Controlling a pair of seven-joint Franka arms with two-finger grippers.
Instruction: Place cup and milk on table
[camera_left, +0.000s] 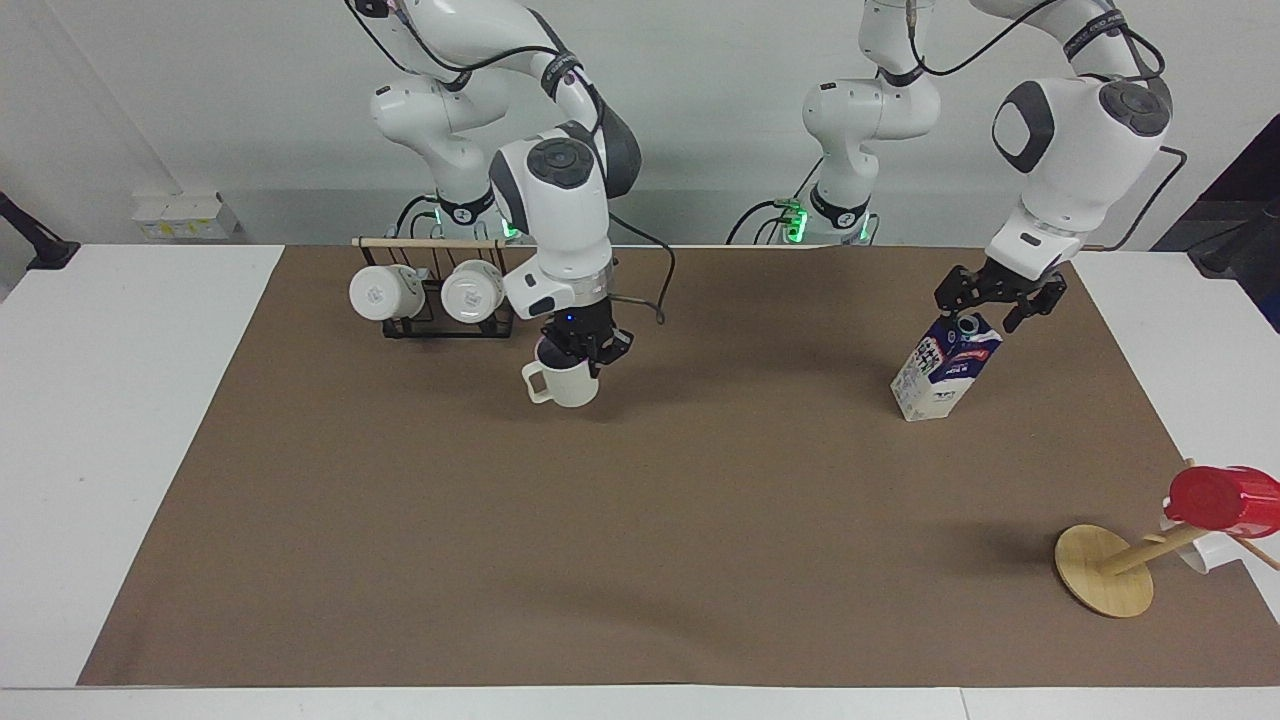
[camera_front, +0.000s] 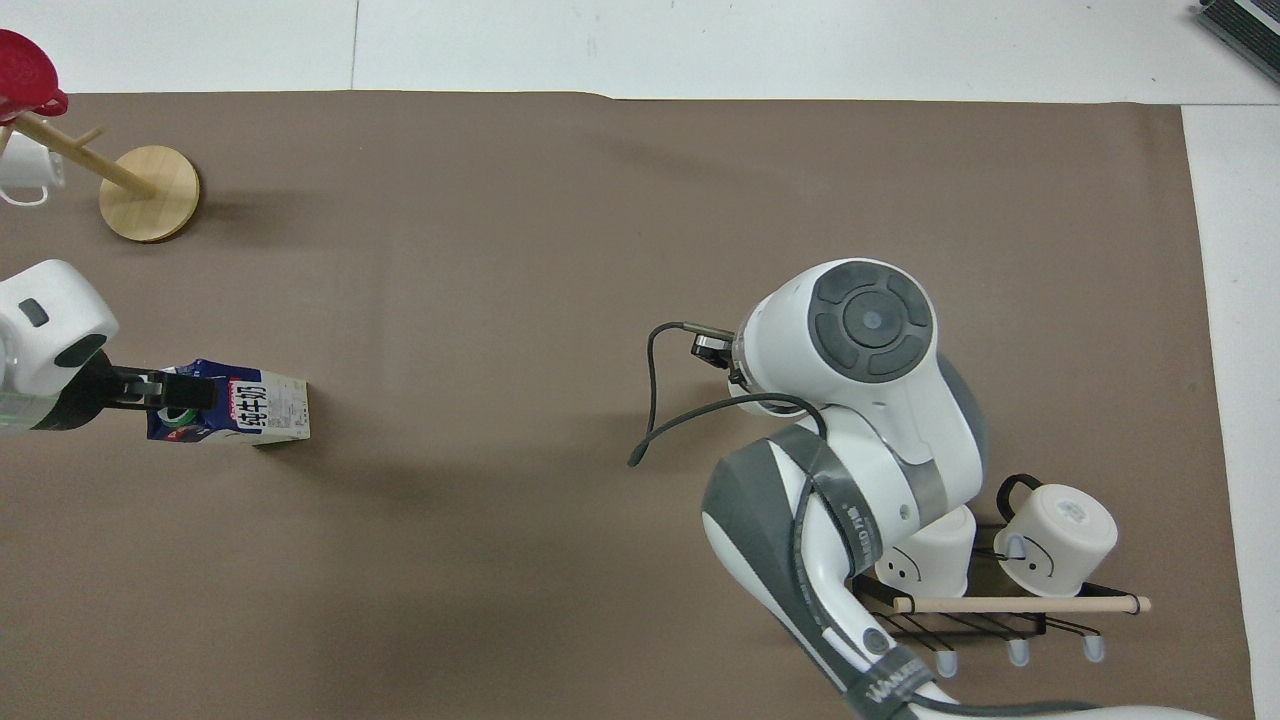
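The cream-beige cup (camera_left: 566, 384) hangs from my right gripper (camera_left: 579, 356), which is shut on its rim and holds it low over the brown mat (camera_left: 640, 520), beside the mug rack. I cannot tell whether the cup touches the mat. In the overhead view my right arm hides the cup. The milk (camera_left: 944, 368) stands on the mat toward the left arm's end; it also shows in the overhead view (camera_front: 255, 408). My left gripper (camera_left: 994, 303) is open, with its fingers on either side of the carton's top (camera_front: 165, 390).
A black wire rack (camera_left: 440, 325) with two white mugs (camera_left: 474, 291) stands nearer to the robots than the cup. A wooden mug tree (camera_left: 1102, 570) with a red cup (camera_left: 1222, 497) stands at the left arm's end, farther from the robots than the milk.
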